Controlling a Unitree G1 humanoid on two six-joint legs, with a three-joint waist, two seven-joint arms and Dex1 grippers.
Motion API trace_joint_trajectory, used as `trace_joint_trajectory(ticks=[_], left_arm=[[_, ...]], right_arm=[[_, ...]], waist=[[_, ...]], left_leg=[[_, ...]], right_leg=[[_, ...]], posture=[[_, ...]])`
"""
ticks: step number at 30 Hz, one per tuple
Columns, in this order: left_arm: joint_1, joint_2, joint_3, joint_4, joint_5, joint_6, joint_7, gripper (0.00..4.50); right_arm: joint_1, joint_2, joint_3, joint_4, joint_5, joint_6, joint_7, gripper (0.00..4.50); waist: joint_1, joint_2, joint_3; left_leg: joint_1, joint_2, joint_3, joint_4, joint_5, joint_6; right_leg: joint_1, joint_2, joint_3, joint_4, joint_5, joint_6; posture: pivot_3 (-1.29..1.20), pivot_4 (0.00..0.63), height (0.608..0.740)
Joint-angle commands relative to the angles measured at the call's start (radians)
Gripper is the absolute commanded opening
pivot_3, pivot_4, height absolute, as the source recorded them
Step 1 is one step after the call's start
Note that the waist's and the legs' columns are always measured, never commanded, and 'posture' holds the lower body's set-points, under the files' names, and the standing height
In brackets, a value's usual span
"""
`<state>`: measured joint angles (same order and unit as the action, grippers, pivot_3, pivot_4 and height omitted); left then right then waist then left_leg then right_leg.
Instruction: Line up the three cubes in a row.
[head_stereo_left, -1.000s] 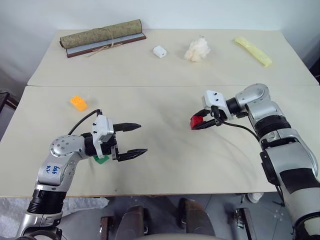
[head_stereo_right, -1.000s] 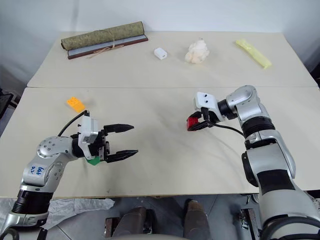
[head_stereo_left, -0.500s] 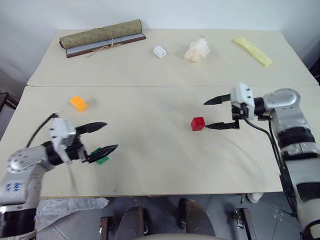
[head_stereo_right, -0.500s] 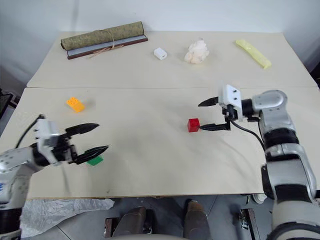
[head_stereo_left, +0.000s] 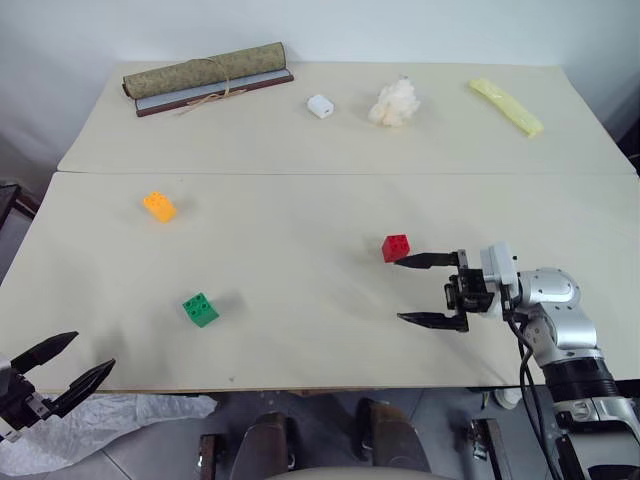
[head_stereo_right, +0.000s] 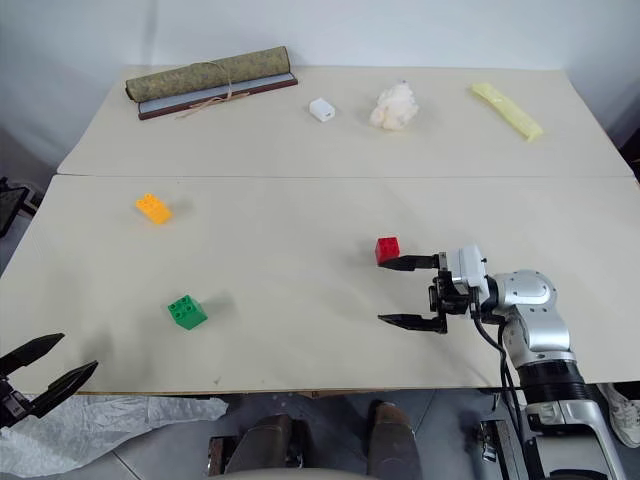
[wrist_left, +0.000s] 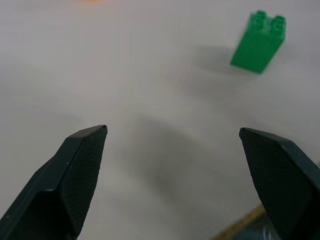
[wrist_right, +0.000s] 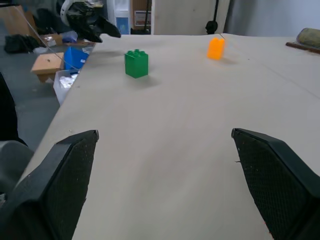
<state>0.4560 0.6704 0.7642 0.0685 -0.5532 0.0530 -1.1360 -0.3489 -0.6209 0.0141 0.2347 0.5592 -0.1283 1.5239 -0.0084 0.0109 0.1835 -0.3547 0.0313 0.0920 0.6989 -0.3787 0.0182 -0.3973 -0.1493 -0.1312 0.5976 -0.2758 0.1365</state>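
Left-eye view: studded, probably plastic red (head_stereo_left: 396, 247), green (head_stereo_left: 200, 309), orange cubes (head_stereo_left: 159, 206).

My right hand (head_stereo_left: 427, 291): two slim black fingers tapering to points, fixed to a black bracket. Behind them, a small white box-shaped housing, then a rounded silver-grey metal wrist joint. Below that, a black cylindrical forearm section followed by more silver casing. A thin black cable loops from the wrist housing down along the forearm.

My left hand (head_stereo_left: 58, 367): two matching black pointed fingers on a dark base, with a sliver of white housing behind.

Seen close from my wrists, the finger pads (wrist_left: 80, 172) are flat, wedge-shaped, matt black, and covered in a fine cross-hatched grip texture; my right pair (wrist_right: 65, 182) is the same.
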Motion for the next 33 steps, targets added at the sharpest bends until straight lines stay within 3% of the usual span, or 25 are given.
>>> trace_joint_trajectory(ticks=[1,5,8,13,22,27,29,33], left_arm=[[-0.005,-0.002,-0.076,-0.139,-0.037,0.036,-0.013,4.5],[-0.129,0.016,-0.247,-0.27,-0.021,0.117,0.039,4.5],[-0.22,0.023,-0.317,-0.226,0.013,0.143,0.068,4.5],[-0.341,0.036,-0.423,-0.114,0.109,0.106,0.081,4.5],[-0.429,0.074,-0.465,-0.085,0.103,0.095,0.028,1.66],[-0.67,0.093,-0.57,-0.142,-0.004,0.258,-0.071,1.52],[-0.847,0.069,-0.695,-0.054,0.057,0.244,-0.157,1.52],[-1.206,-0.089,-0.902,0.341,0.257,0.067,-0.241,1.52]], right_arm=[[0.006,-0.044,-0.048,-0.015,0.004,-0.005,0.037,4.47],[-0.012,-0.123,-0.07,0.025,0.008,0.066,0.055,4.47],[-0.004,-0.159,-0.074,-0.01,0.04,0.188,0.029,4.47],[0.011,-0.158,-0.095,-0.095,0.055,0.242,0.0,4.47],[0.144,-0.165,-0.177,-0.176,0.035,0.221,-0.051,4.5],[0.214,-0.178,-0.232,-0.203,0.049,0.247,-0.078,4.5],[0.239,-0.182,-0.259,-0.209,0.051,0.255,-0.091,4.5],[0.295,-0.173,-0.315,-0.227,0.061,0.258,-0.122,4.5]], waist=[[0.006,0.0,0.0],[0.012,0.0,0.0],[0.004,0.0,0.0],[-0.019,0.0,0.0],[-0.003,0.0,0.0],[0.027,0.0,0.0],[0.035,0.0,0.0],[0.039,0.0,-0.001]], left_leg=[[0.0,0.0,0.0,0.0,0.0,0.0],[0.0,-0.001,0.0,0.001,0.0,0.001],[0.001,0.0,0.0,0.001,-0.001,0.0],[0.002,-0.001,0.003,0.0,-0.001,-0.001],[0.001,-0.002,0.003,0.0,-0.002,-0.001],[0.0,-0.002,0.004,0.004,-0.002,-0.001],[0.0,-0.003,0.004,0.004,-0.002,-0.001],[0.0,-0.005,0.008,0.004,-0.001,-0.001]], right_leg=[[0.0,0.0,0.0,0.0,0.0,0.0],[0.0,-0.001,0.001,0.001,0.001,0.0],[0.0,0.0,0.001,0.001,0.0,-0.001],[-0.001,0.003,0.0,0.001,-0.001,-0.002],[-0.001,0.003,0.0,0.001,-0.001,-0.002],[0.0,0.003,0.0,0.004,0.0,-0.002],[0.0,0.003,0.001,0.004,0.0,-0.002],[0.002,0.004,-0.001,0.002,0.0,-0.001]], posture=[[0.0,0.15,0.74],[0.0,0.15,0.74],[0.0,0.15,0.74],[0.0,0.15,0.74],[0.0,0.15,0.74],[0.0,0.15,0.74],[0.0,0.15,0.74],[0.0,0.15,0.74]])
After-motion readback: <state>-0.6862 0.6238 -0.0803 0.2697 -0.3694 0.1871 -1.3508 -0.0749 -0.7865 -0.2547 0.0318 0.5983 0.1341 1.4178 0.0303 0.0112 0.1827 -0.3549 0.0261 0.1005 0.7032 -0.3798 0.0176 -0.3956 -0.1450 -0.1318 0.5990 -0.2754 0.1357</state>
